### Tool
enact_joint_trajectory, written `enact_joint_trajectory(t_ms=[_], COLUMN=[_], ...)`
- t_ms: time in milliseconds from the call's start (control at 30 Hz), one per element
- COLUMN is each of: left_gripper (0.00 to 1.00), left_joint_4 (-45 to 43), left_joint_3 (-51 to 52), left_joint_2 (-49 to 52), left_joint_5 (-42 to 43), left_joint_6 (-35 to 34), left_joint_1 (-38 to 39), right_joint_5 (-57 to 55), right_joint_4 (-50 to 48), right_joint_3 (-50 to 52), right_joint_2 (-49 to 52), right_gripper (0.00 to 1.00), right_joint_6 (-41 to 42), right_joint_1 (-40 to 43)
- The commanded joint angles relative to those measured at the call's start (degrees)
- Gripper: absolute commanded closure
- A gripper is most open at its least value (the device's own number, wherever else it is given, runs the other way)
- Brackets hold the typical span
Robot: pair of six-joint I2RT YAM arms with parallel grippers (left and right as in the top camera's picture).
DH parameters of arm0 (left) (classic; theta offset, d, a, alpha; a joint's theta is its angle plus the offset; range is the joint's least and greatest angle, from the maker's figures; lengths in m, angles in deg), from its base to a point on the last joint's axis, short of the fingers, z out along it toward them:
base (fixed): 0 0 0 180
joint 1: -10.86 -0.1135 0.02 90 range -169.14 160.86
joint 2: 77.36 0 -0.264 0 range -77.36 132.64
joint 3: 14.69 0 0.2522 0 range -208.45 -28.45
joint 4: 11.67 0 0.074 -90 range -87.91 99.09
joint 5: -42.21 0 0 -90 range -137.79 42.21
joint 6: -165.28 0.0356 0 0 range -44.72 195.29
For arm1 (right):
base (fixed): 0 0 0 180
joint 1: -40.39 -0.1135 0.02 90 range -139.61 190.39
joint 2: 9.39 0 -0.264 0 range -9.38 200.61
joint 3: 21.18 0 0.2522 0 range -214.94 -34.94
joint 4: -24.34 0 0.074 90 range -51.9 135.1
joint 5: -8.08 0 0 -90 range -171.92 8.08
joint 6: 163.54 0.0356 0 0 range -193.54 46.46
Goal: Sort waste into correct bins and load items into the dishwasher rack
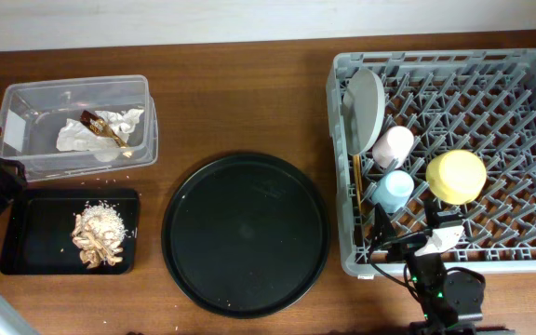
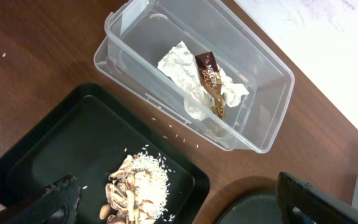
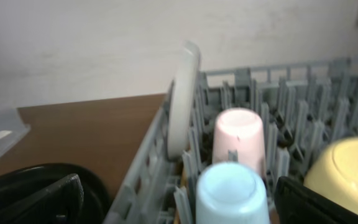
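The dishwasher rack (image 1: 529, 251) at the right holds the grey plate (image 1: 366, 104) on edge, the pink cup (image 1: 394, 146), the light-blue cup (image 1: 395, 190), the yellow bowl (image 1: 456, 175) and the chopsticks (image 1: 356, 181). The clear tub (image 1: 26, 102) holds the white napkins with the brown wrapper (image 1: 100, 130). The shallow black tray (image 1: 35, 237) holds the food scraps (image 1: 99, 233). My left gripper (image 2: 179, 210) is open and empty well to the left of the scraps (image 2: 138, 186). My right gripper (image 3: 179, 205) is open and empty at the rack's front wall, facing the blue cup (image 3: 232, 193).
The large round black tray (image 1: 245, 233) lies between the bins and the rack. A few rice grains are scattered on the wood (image 2: 176, 134) between tub (image 2: 266, 81) and black tray (image 2: 36, 155). A pale wall runs behind the table.
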Motion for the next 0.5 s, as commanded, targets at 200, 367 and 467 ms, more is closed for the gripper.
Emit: enact_joint_trajectory(t_ms=[200, 367, 467], left_gripper=[0.01, 0.01, 0.01], left_joint_4=[-0.09, -0.07, -0.09], left_joint_3=[-0.15, -0.15, -0.15], left_joint_2=[-0.22, -0.22, -0.22], left_joint_5=[0.57, 0.57, 0.57], left_joint_6=[-0.35, -0.35, -0.35], left_joint_1=[-0.17, -0.17, -0.17], right_joint_5=[-4.11, -3.45, -3.45], right_joint_4=[0.15, -0.02, -0.02], right_joint_3=[0.76, 0.76, 0.76], right_joint_2=[-0.66, -0.66, -0.66], right_gripper=[0.01, 0.01, 0.01], right_joint_6=[-12.74, -12.7, -12.7], right_joint_1=[-0.31, -0.31, -0.31])
